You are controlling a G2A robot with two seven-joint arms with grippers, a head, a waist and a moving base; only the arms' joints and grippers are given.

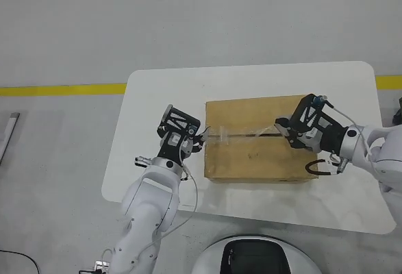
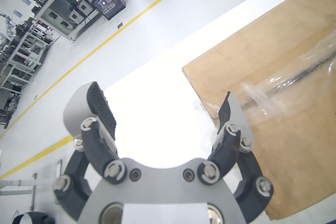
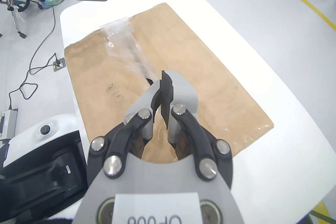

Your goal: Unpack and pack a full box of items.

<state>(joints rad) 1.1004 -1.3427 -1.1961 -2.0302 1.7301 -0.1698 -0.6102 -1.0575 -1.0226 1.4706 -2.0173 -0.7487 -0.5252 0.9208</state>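
Cardboard box (image 1: 255,154) sits on the tabletop (image 1: 153,103); left claw (image 2: 160,90) hangs open just beside the box's end; right claw (image 3: 164,76) is closed over the tape (image 3: 118,33) on the box's top

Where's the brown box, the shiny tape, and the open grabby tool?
Brown cardboard box (image 1: 255,161), top view: on its bare top flap.
Clear plastic tape strip (image 3: 118,34), right wrist view: on its crinkled stretch over the seam.
Left tool (image 2: 160,91), left wrist view: midway between its open fingertips.

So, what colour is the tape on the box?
The tape is clear and colourless; the box is brown. Best in the right wrist view.
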